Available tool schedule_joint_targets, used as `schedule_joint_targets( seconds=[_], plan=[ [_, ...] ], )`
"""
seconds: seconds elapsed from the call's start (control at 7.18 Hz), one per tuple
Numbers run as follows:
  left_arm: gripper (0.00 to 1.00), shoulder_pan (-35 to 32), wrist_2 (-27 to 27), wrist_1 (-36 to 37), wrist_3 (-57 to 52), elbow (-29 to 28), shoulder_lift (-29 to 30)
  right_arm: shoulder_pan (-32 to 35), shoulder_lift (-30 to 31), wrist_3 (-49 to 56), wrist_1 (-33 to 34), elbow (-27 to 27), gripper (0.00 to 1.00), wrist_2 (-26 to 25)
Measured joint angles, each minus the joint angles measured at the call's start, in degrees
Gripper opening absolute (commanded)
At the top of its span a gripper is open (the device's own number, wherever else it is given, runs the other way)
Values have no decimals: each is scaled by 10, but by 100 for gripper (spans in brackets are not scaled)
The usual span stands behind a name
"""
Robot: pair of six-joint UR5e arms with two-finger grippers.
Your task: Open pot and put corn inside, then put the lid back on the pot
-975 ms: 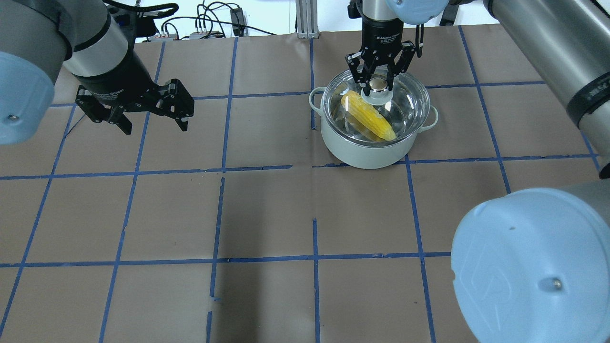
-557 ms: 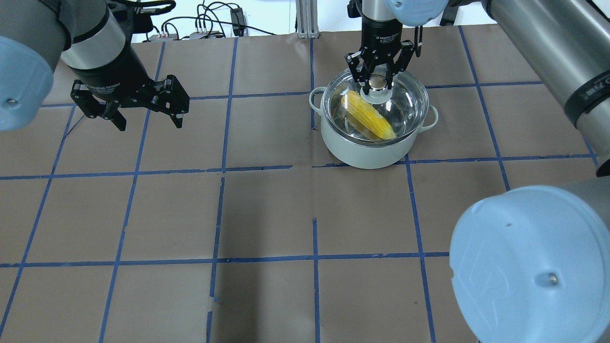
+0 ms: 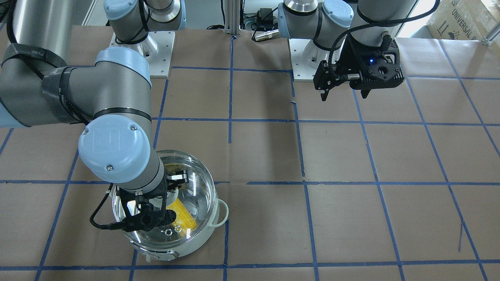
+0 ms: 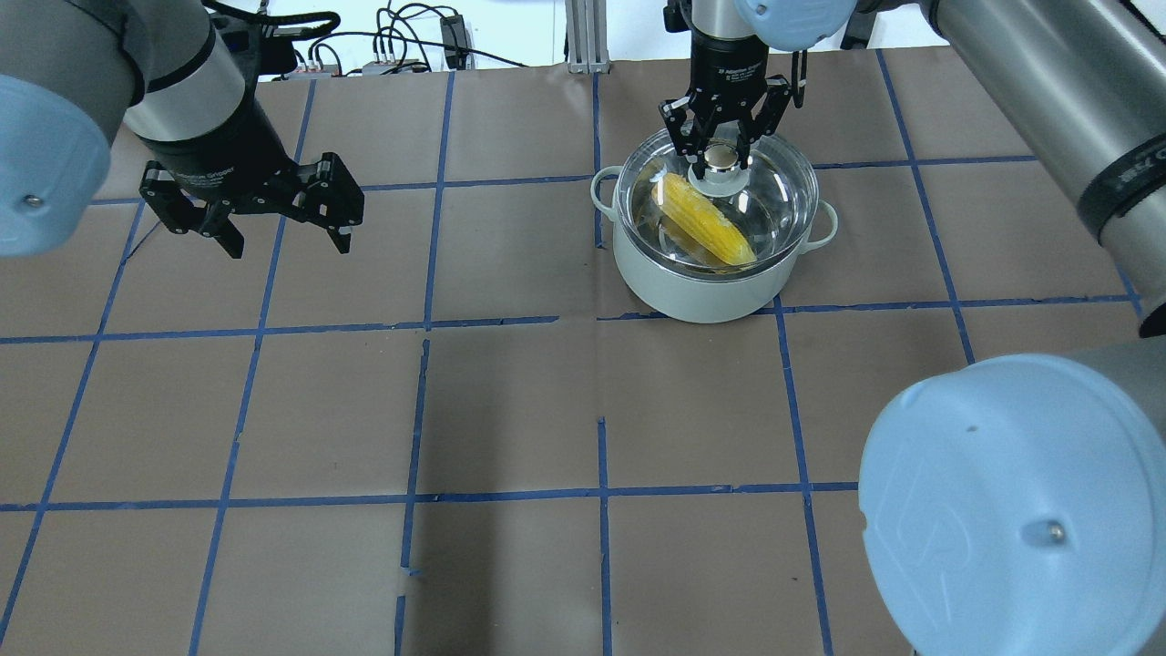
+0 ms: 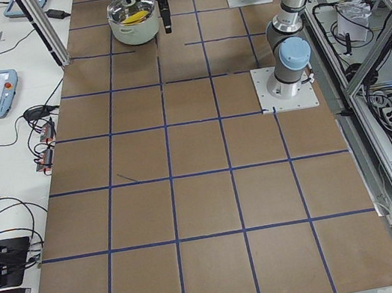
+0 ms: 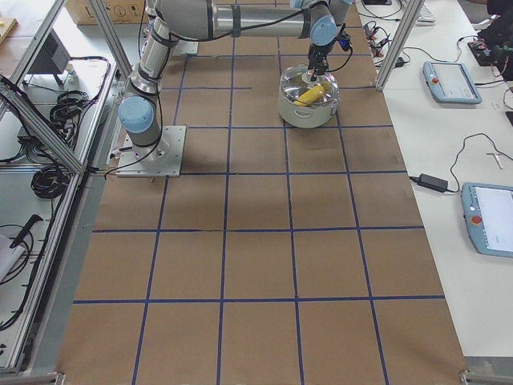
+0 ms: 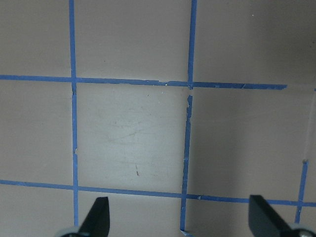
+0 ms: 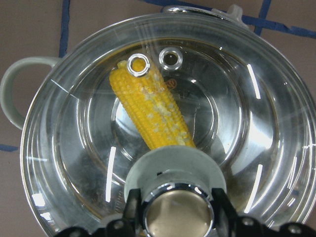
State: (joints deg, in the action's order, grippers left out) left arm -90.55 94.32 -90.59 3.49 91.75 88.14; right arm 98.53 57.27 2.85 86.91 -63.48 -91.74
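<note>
1. The left gripper [image 4: 290, 248] hangs above the table [image 4: 510, 410], jaws spread wide, holding nothing.
2. The corn [image 4: 706, 219] lies inside the pot [image 4: 701, 296], beneath the lid [image 4: 774, 196] seated on its rim.
3. The right gripper [image 4: 724, 162] appears clamped on the lid's knob.

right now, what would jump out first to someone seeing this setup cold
The yellow corn lies inside the pale pot, seen through the clear glass lid seated on it, upper middle of the overhead view. The right gripper hangs over the lid, fingers flanking its knob. The left gripper is open above the blue-taped table, upper left.
</note>
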Motion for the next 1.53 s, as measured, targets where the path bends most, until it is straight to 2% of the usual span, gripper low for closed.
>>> schedule_joint_targets(
  seconds=[0.14, 0.42, 0.56, 1.11, 1.39, 1.53],
  plan=[
    [100, 0, -1, 0, 0, 1, 0, 0, -1, -1, 2, 0, 42, 0],
    [100, 0, -2, 1, 1, -1, 0, 1, -2, -5, 8, -1, 95, 0],
    [100, 0, -2, 1, 1, -3, 0, 1, -3, -7, 10, -1, 99, 0],
    [100, 0, -3, 1, 1, -8, 0, -2, 8, -8, 9, -4, 99, -3],
    [100, 0, -2, 1, 1, -9, 1, -8, 63, -7, -3, -25, 100, -6],
    [100, 0, -2, 1, 0, -9, 2, -11, 115, -5, -13, -58, 100, -8]
  ],
)
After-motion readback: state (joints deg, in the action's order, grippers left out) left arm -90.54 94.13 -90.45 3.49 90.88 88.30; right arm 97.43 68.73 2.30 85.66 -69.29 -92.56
